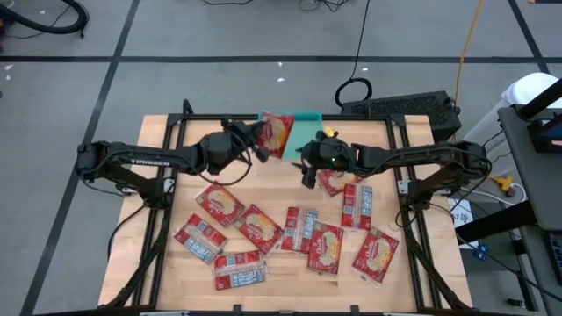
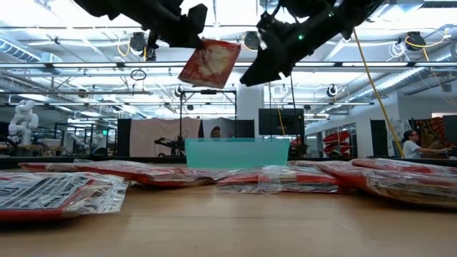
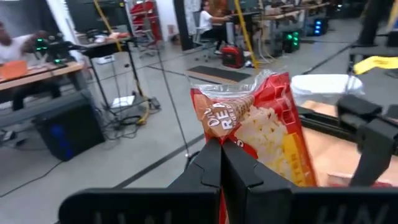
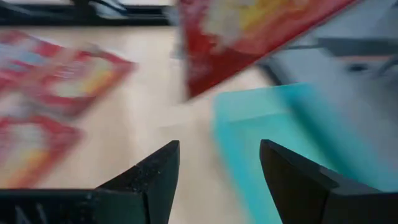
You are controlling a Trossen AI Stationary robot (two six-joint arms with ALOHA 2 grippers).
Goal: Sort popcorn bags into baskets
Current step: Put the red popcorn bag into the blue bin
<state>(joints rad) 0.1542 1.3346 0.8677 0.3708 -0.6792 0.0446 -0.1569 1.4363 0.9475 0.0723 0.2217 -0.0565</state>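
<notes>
Left end effector [image 1: 257,139]: clamped on one red popcorn bag [image 1: 276,133], raised in the air above the teal basket [image 1: 306,117] at the worktop's [image 1: 263,189] far edge. Right end effector [image 1: 309,180]: fingers apart, empty, hanging near the basket. Remaining popcorn bags [image 1: 290,230]: lying flat across the worktop's middle and near side.

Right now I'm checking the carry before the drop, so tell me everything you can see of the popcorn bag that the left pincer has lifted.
The lifted popcorn bag is a flat red packet of glossy, crinkled film with a yellow-cream popcorn picture and white lettering on its face. The left pincer is shut on one edge, and nothing else touches it. It hangs tilted in the air, well clear of the table, over the near end of the teal basket. The open right pincer waits close beside it.
</notes>
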